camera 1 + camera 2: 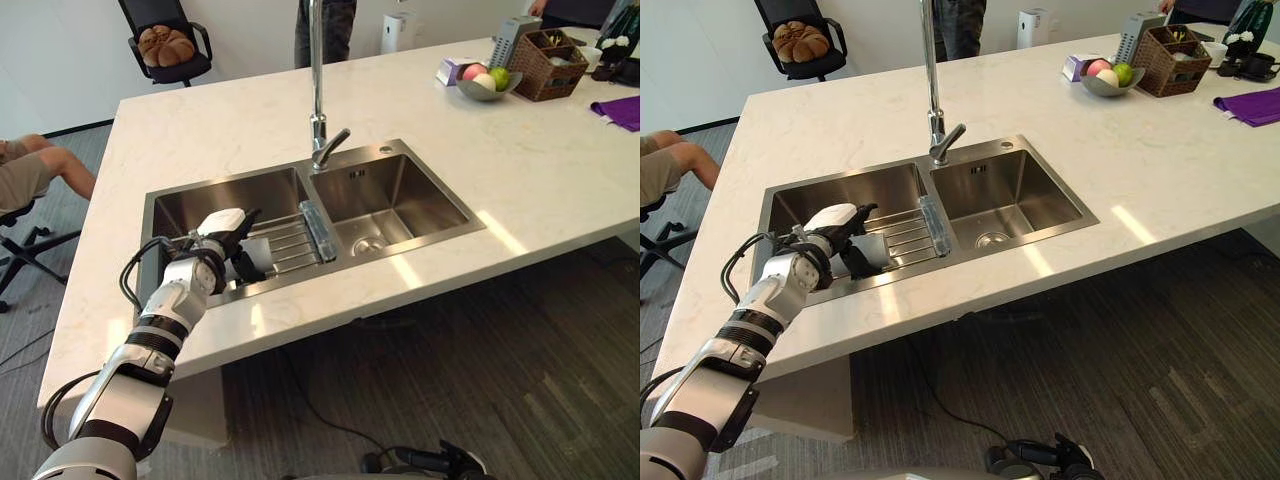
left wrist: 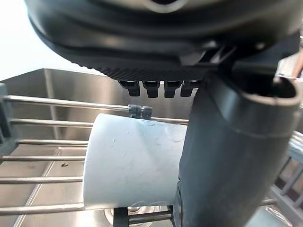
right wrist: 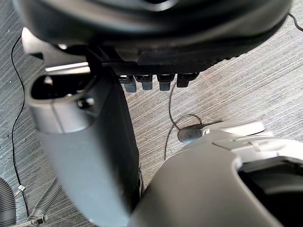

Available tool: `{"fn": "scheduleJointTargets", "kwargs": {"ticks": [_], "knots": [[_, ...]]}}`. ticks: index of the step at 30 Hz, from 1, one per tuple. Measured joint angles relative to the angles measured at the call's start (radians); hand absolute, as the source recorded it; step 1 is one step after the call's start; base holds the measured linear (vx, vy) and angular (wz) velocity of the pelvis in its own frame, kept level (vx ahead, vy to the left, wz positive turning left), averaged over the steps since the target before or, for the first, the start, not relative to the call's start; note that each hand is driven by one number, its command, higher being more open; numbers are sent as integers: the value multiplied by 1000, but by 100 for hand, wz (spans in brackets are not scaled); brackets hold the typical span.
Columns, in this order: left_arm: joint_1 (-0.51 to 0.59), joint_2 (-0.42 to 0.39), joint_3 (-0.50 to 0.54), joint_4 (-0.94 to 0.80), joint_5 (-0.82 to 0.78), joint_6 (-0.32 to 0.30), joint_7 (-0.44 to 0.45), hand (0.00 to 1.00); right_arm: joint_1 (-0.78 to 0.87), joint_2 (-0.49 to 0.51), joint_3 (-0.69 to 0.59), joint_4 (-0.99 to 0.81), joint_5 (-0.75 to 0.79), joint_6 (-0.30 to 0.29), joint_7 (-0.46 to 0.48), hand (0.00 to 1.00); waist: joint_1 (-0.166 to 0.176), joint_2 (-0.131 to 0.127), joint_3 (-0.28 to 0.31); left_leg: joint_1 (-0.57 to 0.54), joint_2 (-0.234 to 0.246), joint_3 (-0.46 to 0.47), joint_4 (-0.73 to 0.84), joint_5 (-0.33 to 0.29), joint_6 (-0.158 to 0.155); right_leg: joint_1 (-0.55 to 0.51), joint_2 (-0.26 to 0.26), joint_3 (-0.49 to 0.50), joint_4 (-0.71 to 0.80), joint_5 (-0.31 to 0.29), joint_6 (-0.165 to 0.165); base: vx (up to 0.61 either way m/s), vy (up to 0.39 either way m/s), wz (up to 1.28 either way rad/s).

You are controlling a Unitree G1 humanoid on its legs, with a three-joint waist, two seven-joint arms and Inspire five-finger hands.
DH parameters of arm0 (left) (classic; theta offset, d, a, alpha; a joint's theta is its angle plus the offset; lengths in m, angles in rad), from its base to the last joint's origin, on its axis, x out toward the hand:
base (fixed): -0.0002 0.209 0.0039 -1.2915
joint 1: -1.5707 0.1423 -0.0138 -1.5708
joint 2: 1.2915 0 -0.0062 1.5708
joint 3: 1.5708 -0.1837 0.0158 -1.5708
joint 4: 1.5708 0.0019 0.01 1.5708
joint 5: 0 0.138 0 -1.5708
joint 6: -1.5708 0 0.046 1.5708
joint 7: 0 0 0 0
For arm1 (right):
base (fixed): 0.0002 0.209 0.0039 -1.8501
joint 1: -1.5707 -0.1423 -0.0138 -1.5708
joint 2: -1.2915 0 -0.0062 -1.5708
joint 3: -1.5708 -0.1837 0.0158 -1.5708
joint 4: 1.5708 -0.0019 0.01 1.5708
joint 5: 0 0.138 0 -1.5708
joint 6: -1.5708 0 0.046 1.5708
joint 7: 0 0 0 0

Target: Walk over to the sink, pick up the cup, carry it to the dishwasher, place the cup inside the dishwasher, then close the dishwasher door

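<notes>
Left hand (image 1: 222, 238): reached into the left basin of the sink (image 1: 400, 195), over the wire rack (image 1: 290, 240) that spanned that basin; fingers relaxed and not closed round anything, thumb (image 2: 227, 156) standing just beside the cup. Whether the thumb touched the cup could not be told. Cup (image 2: 132, 163): white, lying on its side on the rack bars inside the sink's left basin. Right hand (image 3: 85, 156): hung low over the grey carpeted floor (image 3: 265, 80), relaxed, holding nothing. Faucet (image 1: 317, 90): tall, upright behind the divider of the sink. Tabletop (image 1: 250, 120): pale stone, surrounding the sink. Fruit bowl (image 1: 487, 82), wicker basket (image 1: 548, 65) and purple cloth (image 1: 620, 110): grouped well beyond the sink's right basin.
</notes>
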State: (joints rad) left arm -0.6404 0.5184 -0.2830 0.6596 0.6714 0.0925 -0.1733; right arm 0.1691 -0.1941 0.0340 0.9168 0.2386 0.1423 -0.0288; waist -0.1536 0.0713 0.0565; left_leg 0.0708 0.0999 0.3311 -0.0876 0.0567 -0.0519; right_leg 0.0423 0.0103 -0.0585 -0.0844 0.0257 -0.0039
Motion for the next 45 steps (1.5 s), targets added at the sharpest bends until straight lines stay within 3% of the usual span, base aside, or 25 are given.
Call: {"fn": "scheduleJointTargets", "kwargs": {"ticks": [4, 18, 19, 31, 41, 45], "knots": [[0, -20, 12, 37, 37, 23, -8, 100, -1, -2, -6, 2, 7, 10, 9, 100, -1, 4, 0, 0, 0, 2, 0, 0, -1, -1, 0, 1, 0, 0, 1, 0, 0, 0], [-32, -32, 49, 142, 86, 10, -34, 100, -12, -9, -9, 17, 4, 19, 23, 100, -12, 20, -8, 8, 6, 21, 0, -4, -5, -2, 6, 20, -5, 3, 2, 4, -5, -4], [-32, -33, 60, 146, 103, 6, -40, 0, -14, -9, -9, 17, 4, 21, 24, 100, -14, 20, -8, 8, 6, 22, 0, -4, -5, -2, 6, 20, -5, 3, 2, 0, 0, 0], [-120, -25, 81, 230, 185, 23, -67, 0, -43, -17, -9, 53, 3, 24, 52, 100, -37, 33, -12, 25, 8, 36, 0, -16, -9, 7, 9, 24, -5, 3, 3, 18, -1, -4], [-120, -25, 81, 276, 182, -13, -61, 0, -49, -20, -8, 59, -7, 29, 65, 100, -43, 38, -16, 37, 10, 34, 0, -18, -10, 18, 9, 13, -6, 0, 6, 0, 0, 0], [-107, -19, 81, 288, 122, -41, -20, 0, -53, -20, -6, 60, -29, 30, 66, 100, -43, 37, -16, 43, 9, 28, 0, -20, -8, 26, 8, 0, -6, -3, 11, 2, -6, 2]]}}
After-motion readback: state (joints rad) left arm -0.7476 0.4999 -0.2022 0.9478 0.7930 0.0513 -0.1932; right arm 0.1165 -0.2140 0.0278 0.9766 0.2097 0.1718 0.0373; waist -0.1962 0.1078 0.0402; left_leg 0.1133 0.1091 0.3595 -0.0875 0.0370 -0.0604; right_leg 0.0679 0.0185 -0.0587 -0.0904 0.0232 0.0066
